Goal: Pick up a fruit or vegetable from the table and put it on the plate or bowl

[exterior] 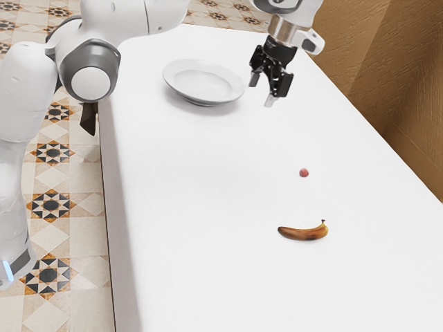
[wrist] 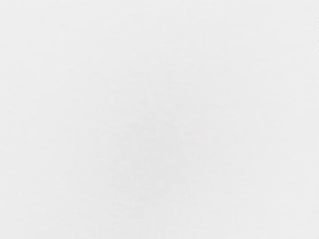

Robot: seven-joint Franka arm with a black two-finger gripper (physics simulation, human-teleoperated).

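Observation:
A brown-spotted banana (exterior: pixel 303 232) lies on the white table (exterior: pixel 208 207) toward the exterior view's lower right. A small red fruit (exterior: pixel 304 172) sits a little farther back. At the back of the table rests a white shallow plate (exterior: pixel 203 81). My black gripper (exterior: pixel 261 92) hangs above the table just to the right of the plate, open, with nothing between its fingers. It is well behind the red fruit and the banana. The wrist view looks down on bare white tabletop (wrist: pixel 159 119).
The table's left edge drops to a patterned tile floor (exterior: pixel 52 200). A wooden wall (exterior: pixel 401 76) rises beyond the table's right edge. My white arm (exterior: pixel 90 62) stands at the exterior view's left.

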